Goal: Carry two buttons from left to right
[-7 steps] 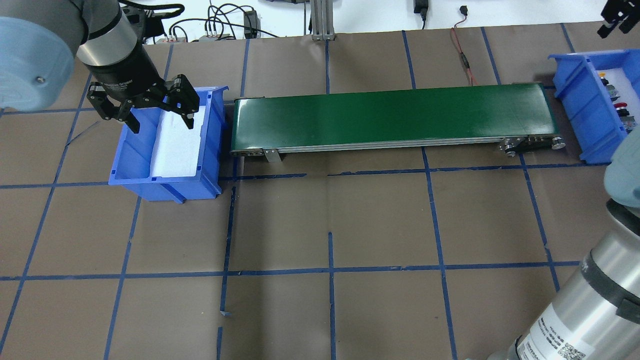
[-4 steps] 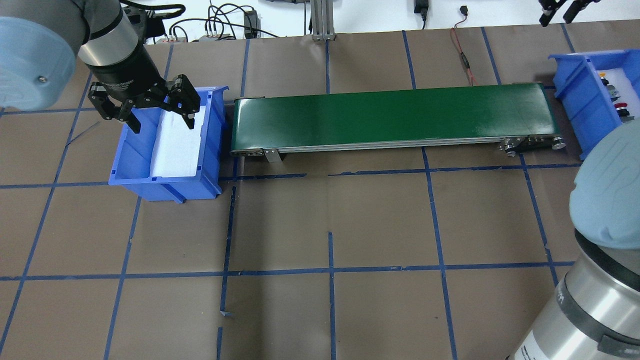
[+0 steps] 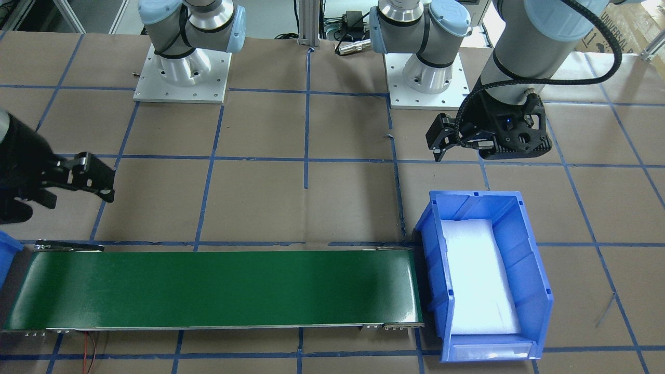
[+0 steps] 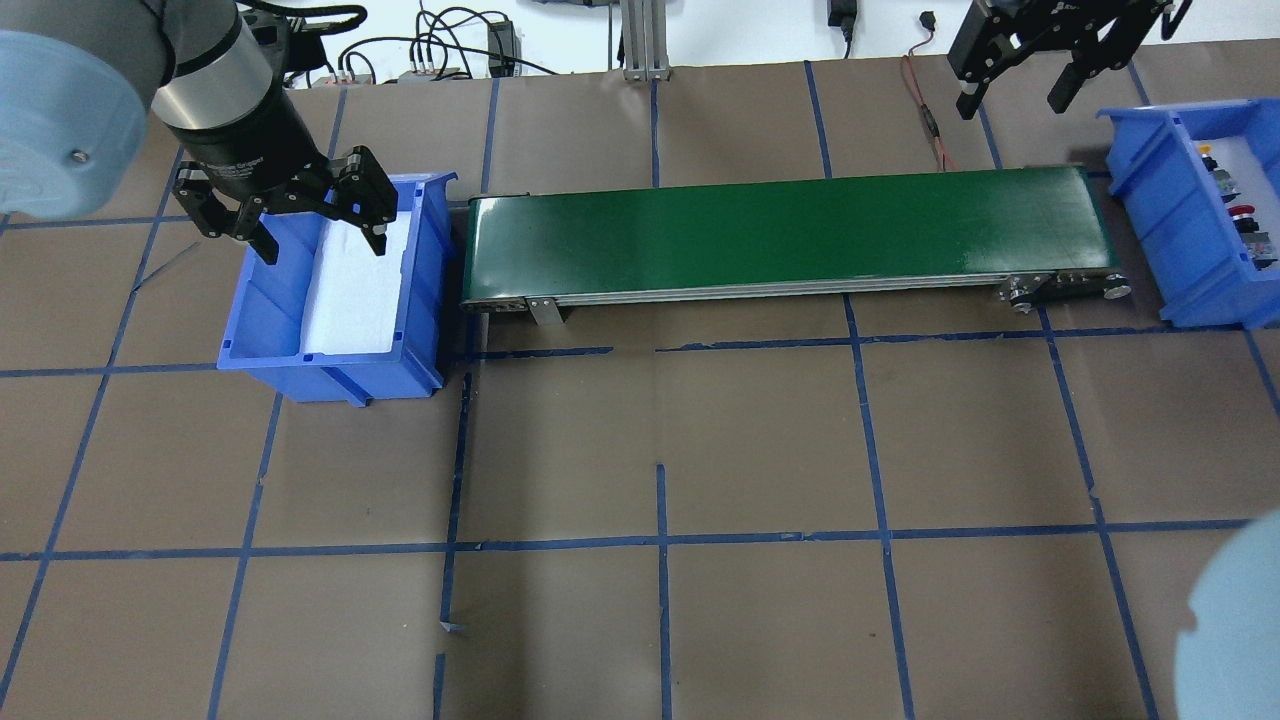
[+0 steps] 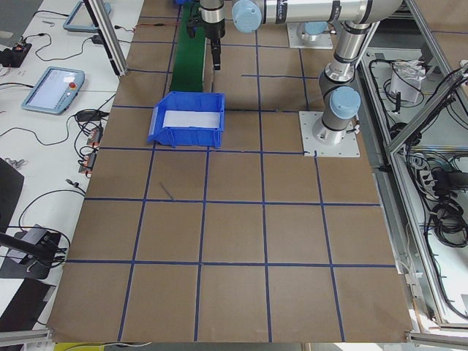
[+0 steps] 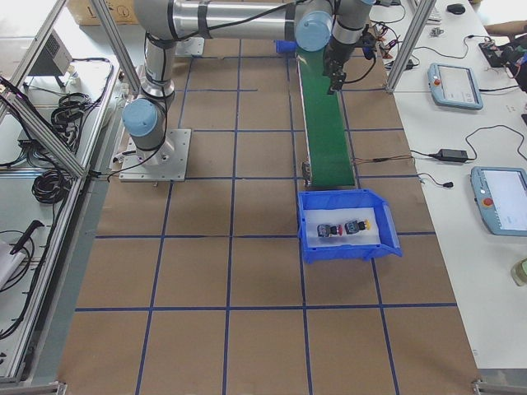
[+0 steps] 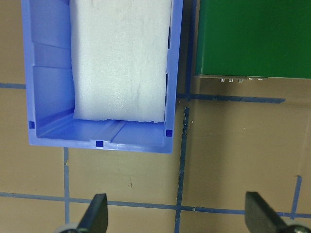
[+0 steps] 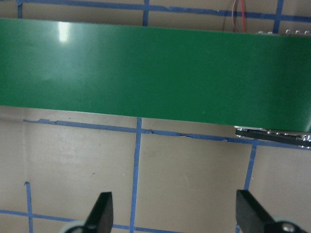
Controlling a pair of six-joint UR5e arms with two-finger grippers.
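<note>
Finding the red button [image 6: 328,230] and the yellow button [image 6: 355,225] lying side by side on the white liner [image 6: 372,234] of a blue bin [image 6: 387,239]; standing that bin on the table [image 4: 760,450] just off the robot's-right end of the green conveyor belt [image 4: 780,230]; showing the two near each other, too small for telling whether touching; hanging the right gripper [image 4: 1012,100] above the table on the robot's side of that same belt end, clear of the bin, jaws spread wide and gripping nothing; hanging the left gripper [image 4: 322,245] off the belt's opposite end, raised above the table on the robot's side of a second blue bin [image 4: 265,310], jaws likewise gaping wide and empty; seating that second bin just beside the belt's left end, lined with a white foam sheet [image 4: 355,290]; running brown paper under the belt and both bins, crossed by a grid of blue tape [image 4: 660,541].
</note>
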